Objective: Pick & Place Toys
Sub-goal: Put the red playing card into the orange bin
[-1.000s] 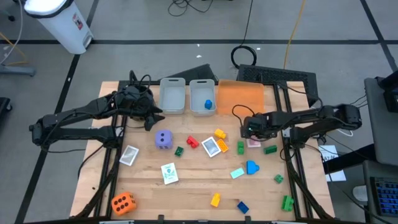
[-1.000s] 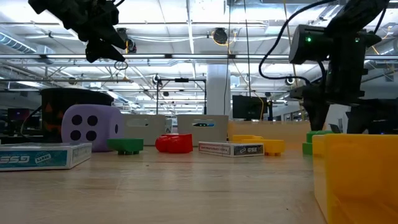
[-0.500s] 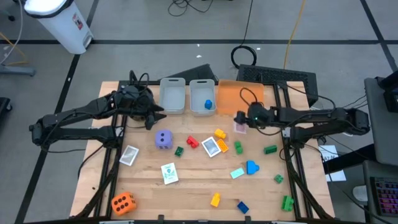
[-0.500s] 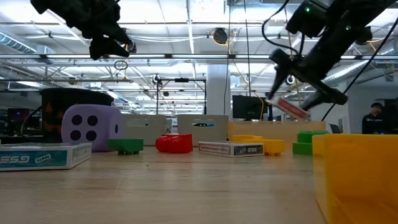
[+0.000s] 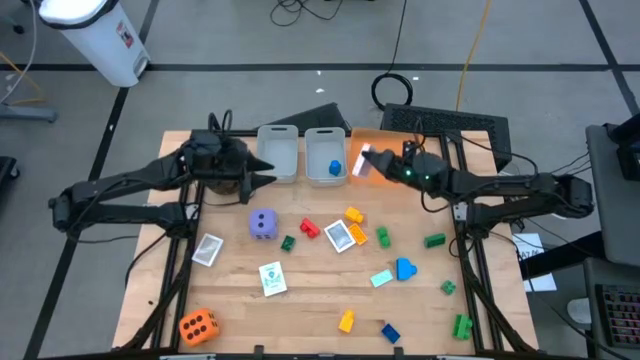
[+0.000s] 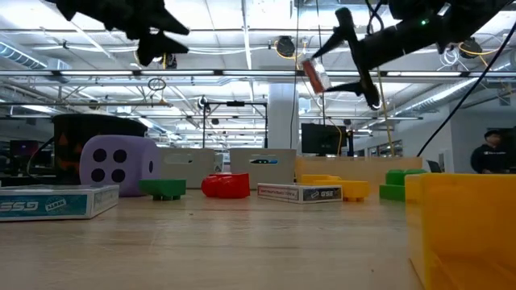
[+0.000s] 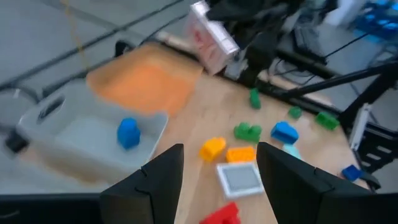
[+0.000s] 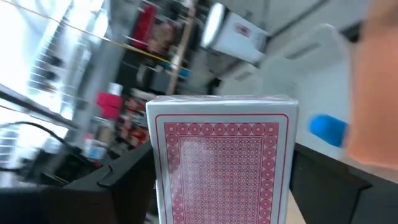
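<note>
Above the flat orange tray (image 5: 388,150), the right tool (image 5: 375,163) grips a red-backed card pack (image 5: 362,161); one blue plastic brick (image 5: 335,168) is binned, most toys remain on the table (image 5: 300,300), and the left tool (image 5: 262,178) hovers half-open, empty.

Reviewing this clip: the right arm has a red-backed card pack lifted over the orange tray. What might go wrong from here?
The right gripper holds the card pack high above the orange tray; released from there, it may bounce or slide off. The pack also looks tilted in the low view, so it might slip early. The left gripper hangs close by near the grey bins, so the arms may crowd each other.
</note>
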Motion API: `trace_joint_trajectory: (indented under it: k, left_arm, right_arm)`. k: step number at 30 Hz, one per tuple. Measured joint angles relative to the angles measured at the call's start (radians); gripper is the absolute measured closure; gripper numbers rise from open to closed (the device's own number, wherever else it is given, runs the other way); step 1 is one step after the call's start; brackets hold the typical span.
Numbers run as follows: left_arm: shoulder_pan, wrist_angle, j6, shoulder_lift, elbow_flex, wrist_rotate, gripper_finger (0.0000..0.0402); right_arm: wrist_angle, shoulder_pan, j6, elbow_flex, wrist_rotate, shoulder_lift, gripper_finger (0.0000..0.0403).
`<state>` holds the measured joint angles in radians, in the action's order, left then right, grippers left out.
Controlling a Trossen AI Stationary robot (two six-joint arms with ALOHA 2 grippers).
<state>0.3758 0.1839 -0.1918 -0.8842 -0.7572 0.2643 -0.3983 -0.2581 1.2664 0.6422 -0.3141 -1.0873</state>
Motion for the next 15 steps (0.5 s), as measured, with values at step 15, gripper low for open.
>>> trace_joint_trajectory:
  k: [15]
  left_arm:
    - [-0.116, -0.088, 0.293, -0.311, -0.272, -0.091, 0.019]
  right_arm:
    - [-0.537, -0.018, -0.003, 0.0, -0.056, -0.174, 0.0101]
